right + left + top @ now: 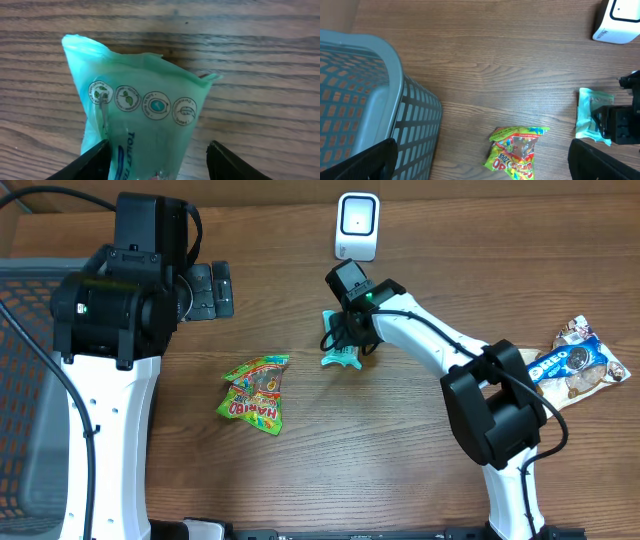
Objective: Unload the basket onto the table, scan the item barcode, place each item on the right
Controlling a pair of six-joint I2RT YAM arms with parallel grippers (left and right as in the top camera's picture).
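Teal packet marked TOILET and its neighbours lie on a wooden desk. A grey mesh basket stands at the left edge of the desk. An Oreo packet lies at the right edge. A Haribo bag lies flat near the middle. A white scanner stands at the far edge. The teal packet lies flat between the scanner and the middle of the desk. The right claw is over it with fingers apart, one on each side. The left claw hangs wide apart and holds nothing.
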